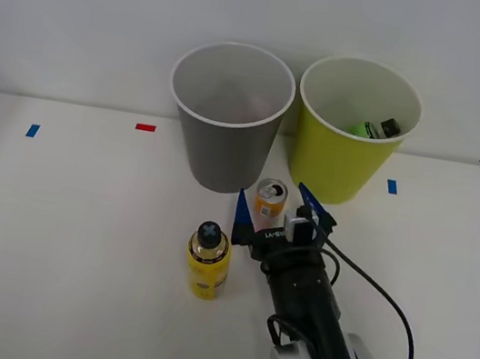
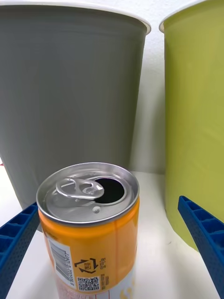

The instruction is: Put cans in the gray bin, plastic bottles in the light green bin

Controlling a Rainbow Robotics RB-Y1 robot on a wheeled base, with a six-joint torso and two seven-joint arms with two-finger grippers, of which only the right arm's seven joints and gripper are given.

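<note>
With the orange drink can [image 1: 270, 198] standing upright between my right pincer's [image 1: 272, 205] two blue fingers [image 2: 16, 243], I judge the grasp is set up but not made. The pincer is released: in the wrist view each finger stands apart from the can's wall, a gap on either side. The can sits on the white surface [image 1: 65, 233] just in front of the gray bin [image 1: 226, 117], its long axis vertical, its opened silver top facing up. The light green bin [image 1: 353, 129] stands just beside the gray bin; the yellow black-capped bottle [image 1: 207, 261] waits near the can, on the side away from that bin. Next I would clench, then lift toward the gray bin.
</note>
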